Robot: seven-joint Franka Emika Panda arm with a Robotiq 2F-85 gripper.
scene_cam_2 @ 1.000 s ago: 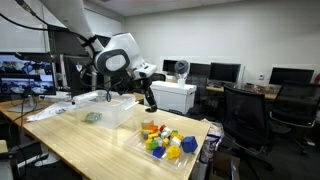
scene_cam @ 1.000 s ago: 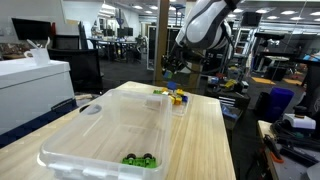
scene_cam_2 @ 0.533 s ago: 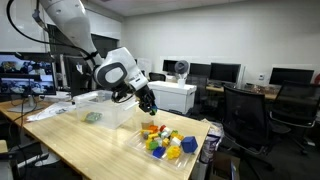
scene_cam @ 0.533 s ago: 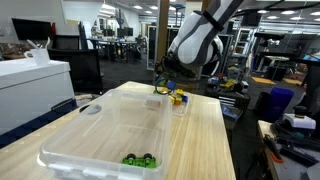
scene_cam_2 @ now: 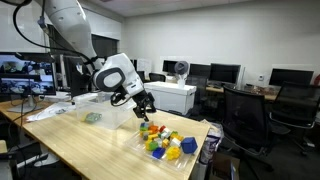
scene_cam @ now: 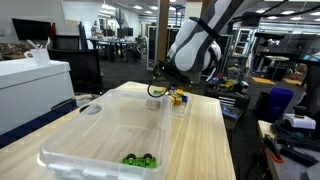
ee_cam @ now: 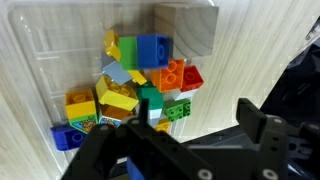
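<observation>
Your end effector (scene_cam_2: pixel 145 108) hangs just above the near end of the heap of toy bricks (ee_cam: pixel 140 85), and in the wrist view its jaws stand spread with nothing between them, so count it as released. The bricks lie jumbled in a shallow clear tray (ee_cam: pixel 22 45) near the end of the table (scene_cam: pixel 205 140), in both exterior views. They look like hard, light plastic: stiff enough to pinch firmly, but smooth-sided, so a skewed grip would likely let one twist or squirt out. Take one across two flat, parallel faces, not over the studs or a corner; the orange brick (ee_cam: pixel 172 74) and the blue one (ee_cam: pixel 152 49) lie on top of the pile and look the freest. The heap is loose, so neighbours may shift when touched. Mind the tray's low wall and the table's edge just beyond it. The large clear bin (scene_cam: pixel 100 130), with a green toy vehicle inside, stands close by; its rim is the tall thing to clear, with open room above.
</observation>
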